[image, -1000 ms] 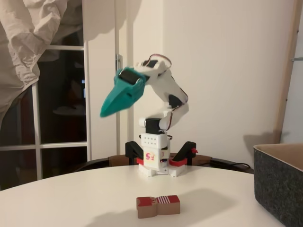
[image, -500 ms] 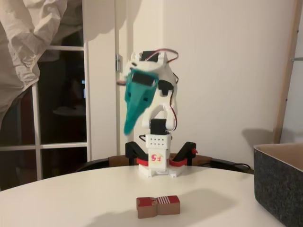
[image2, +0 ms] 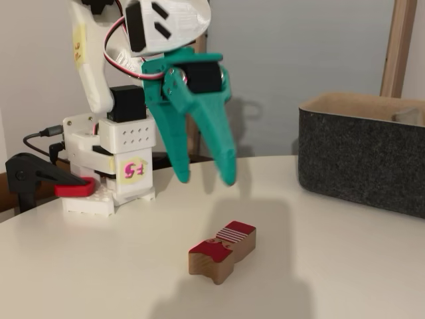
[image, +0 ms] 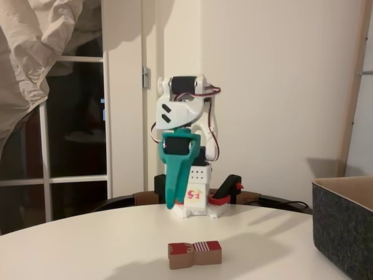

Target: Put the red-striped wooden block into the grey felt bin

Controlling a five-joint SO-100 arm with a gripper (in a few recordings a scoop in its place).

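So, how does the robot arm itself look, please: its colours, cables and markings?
The arm is white plastic with black servo motors. The gripper has two long teal fingers tapering to points. Red, black and white cables loop near the top. The base carries a round yellow sticker with red writing.
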